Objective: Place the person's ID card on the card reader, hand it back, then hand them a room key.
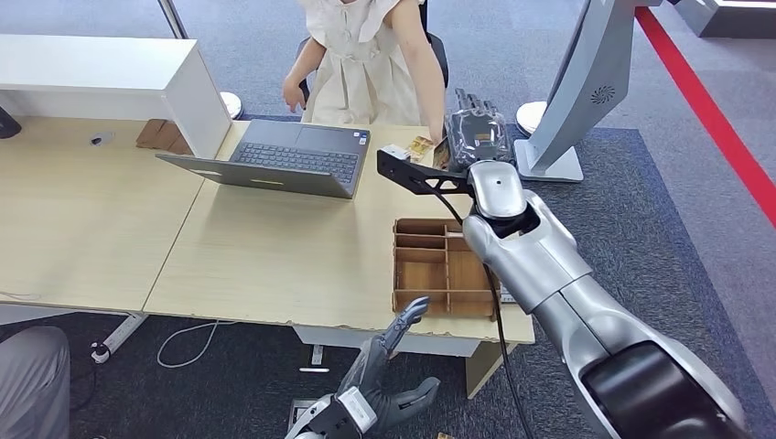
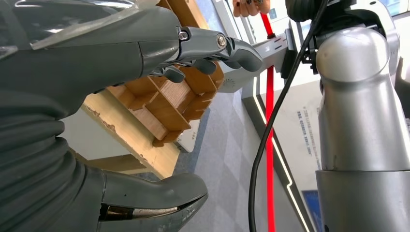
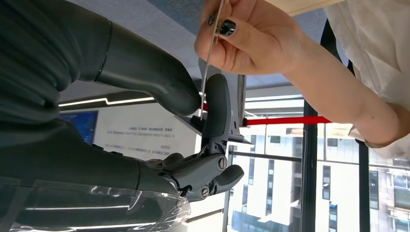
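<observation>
Wooden tray (image 1: 446,267) on worktop (image 1: 274,256) near front edge, many small boxes inside; cannot tell if anything in them. Right robot hand (image 3: 193,121) reached out past tray, toward person (image 1: 366,55). Thin card (image 3: 211,53) pinched between its thumb and finger; person's hand (image 3: 251,36) holds card's other end. Left robot hand (image 1: 380,389) raised, in front of worktop edge, fingers apart, holding nothing. Laptop (image 1: 284,157) open on worktop.
</observation>
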`<state>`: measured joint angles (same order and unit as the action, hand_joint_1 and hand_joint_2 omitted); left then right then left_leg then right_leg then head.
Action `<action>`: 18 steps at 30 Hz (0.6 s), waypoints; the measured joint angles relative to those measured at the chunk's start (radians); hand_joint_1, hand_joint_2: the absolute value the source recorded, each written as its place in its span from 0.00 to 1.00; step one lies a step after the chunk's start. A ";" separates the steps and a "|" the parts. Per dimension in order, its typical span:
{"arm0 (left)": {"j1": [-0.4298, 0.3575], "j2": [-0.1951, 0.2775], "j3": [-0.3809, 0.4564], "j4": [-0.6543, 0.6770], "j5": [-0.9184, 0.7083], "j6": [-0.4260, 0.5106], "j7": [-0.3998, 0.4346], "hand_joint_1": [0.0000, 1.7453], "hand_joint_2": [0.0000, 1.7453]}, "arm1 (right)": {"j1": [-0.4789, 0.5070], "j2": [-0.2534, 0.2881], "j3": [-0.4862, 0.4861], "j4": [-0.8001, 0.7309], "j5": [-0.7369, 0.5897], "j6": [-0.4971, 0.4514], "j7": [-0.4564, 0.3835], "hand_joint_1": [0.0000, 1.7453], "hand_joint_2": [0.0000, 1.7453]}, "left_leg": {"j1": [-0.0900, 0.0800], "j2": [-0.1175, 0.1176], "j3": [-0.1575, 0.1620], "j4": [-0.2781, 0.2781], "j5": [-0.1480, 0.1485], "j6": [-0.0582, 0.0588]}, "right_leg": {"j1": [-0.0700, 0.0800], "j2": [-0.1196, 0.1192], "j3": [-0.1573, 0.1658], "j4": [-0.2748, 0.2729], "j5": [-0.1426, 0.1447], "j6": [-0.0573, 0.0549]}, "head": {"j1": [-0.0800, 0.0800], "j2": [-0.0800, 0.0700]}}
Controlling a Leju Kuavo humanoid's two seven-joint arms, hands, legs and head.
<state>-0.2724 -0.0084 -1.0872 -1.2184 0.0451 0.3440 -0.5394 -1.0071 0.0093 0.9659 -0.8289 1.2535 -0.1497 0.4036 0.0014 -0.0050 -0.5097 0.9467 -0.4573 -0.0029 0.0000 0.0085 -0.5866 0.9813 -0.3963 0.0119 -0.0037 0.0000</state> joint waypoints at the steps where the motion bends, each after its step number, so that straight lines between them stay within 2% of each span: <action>1: 0.000 0.000 -0.001 0.000 0.001 0.001 0.000 0.00 1.00 | 0.000 -0.001 0.000 0.000 0.000 0.000 0.000 1.00 1.00 | 0.000 0.000 0.000 0.000 0.000 0.000 | 0.000 0.000 0.000 0.000 0.000 0.000 | 0.000 0.000; 3: -0.001 0.000 -0.002 0.000 0.003 0.005 0.000 0.00 1.00 | 0.001 -0.003 0.000 0.000 0.000 -0.001 0.000 1.00 1.00 | 0.000 0.000 0.000 0.000 0.000 0.000 | 0.000 0.000 0.000 0.000 0.000 0.000 | 0.000 0.000; 7: -0.003 0.000 -0.004 0.000 0.006 0.010 0.000 0.00 1.00 | 0.002 -0.006 0.000 0.000 0.000 -0.004 0.002 0.00 1.00 | 0.000 0.000 0.000 0.000 0.000 0.000 | 0.000 0.000 0.000 0.000 0.000 0.000 | 0.000 0.000; 18: -0.004 0.000 -0.008 0.000 0.007 0.029 0.015 0.00 1.00 | 0.002 -0.024 -0.023 -0.037 -0.026 -0.066 0.044 0.00 1.00 | 0.000 0.000 0.000 0.000 0.000 0.000 | 0.000 0.000 0.000 0.000 0.000 0.000 | 0.000 0.000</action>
<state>-0.2765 -0.0084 -1.0953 -1.2184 0.0522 0.3728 -0.5240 -1.0050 -0.0147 0.9428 -0.8656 1.2277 -0.2162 0.4478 0.0013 -0.0050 -0.5096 0.9468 -0.4572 -0.0028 0.0000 0.0085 -0.5866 0.9813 -0.3963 0.0119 -0.0036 0.0000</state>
